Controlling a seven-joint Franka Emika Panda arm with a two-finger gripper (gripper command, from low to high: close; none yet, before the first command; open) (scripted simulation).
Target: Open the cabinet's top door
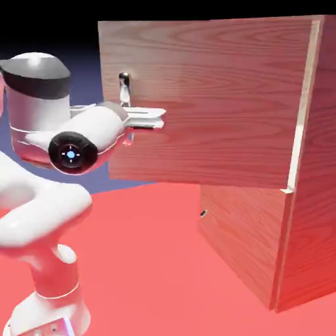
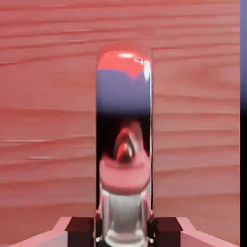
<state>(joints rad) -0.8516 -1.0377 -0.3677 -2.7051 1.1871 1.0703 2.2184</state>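
Nearest, the bent white arm holds its gripper (image 1: 128, 125) level, clamped on the top door's metal bar handle (image 2: 124, 154), and the top door (image 1: 210, 98) beyond already stands swung well out from the cabinet (image 1: 315, 216), so probably little opening remains.

One cabinet, two panels, two handles, one arm

There is one cabinet (image 1: 308, 197) of reddish-brown wood. On the cabinet there are two front panels: one top door (image 1: 210, 98), swung out from the cabinet, and one shorter lower panel (image 1: 239, 239) under it. There are two handles: one metal bar handle (image 1: 124, 88) on the top door, and one small handle (image 1: 203, 213) on the lower panel. Beside the cabinet there is one white arm with one gripper (image 1: 157, 119), and one red table (image 1: 151, 262) is under the cabinet.
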